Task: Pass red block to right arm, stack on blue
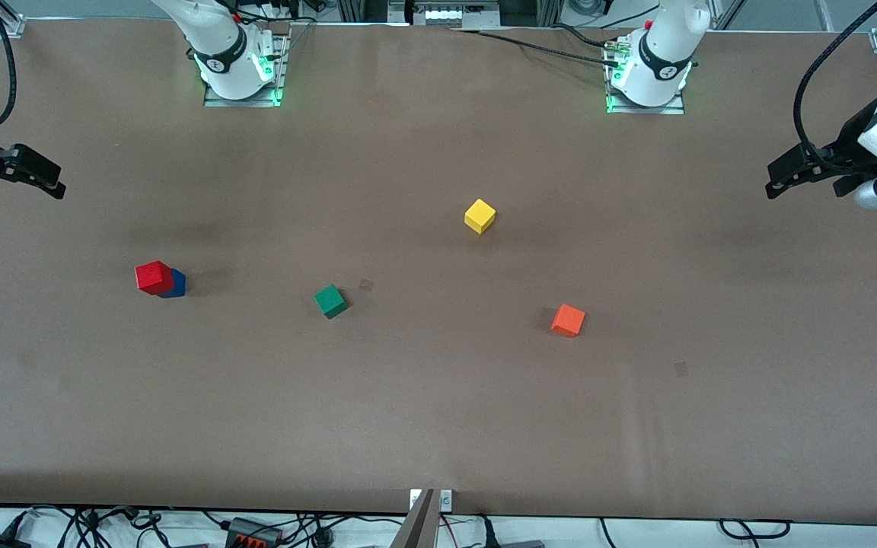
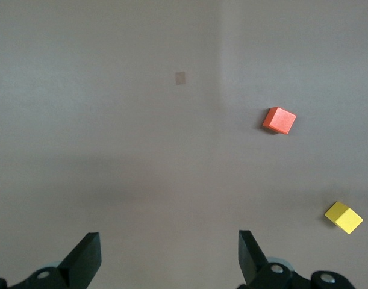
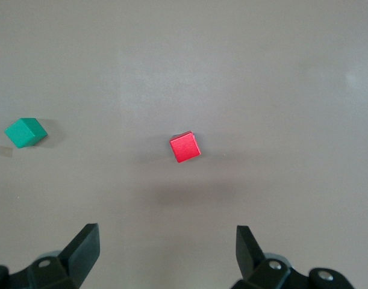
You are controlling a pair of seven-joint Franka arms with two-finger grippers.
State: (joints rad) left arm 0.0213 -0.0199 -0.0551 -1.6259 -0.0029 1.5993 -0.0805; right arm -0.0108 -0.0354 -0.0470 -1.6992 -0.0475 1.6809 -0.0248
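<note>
1. Reading the table from the stack outward, we find the red block [image 1: 154, 277] resting on the blue block [image 1: 175, 285], toward the right arm's end of the table; we judge the stacking done.
2. We see the right gripper [image 3: 165, 250] hanging above that stack, fingers spread apart and holding nothing.
3. We see the left gripper [image 2: 169, 256] well apart from the stack, at the left arm's end, fingers apart and empty; that arm waits.
4. We judge nothing remains except parking both arms.
5. We note the green block [image 1: 330, 301], yellow block [image 1: 479, 216] and orange block [image 1: 568, 320] lie apart from the stack.
</note>
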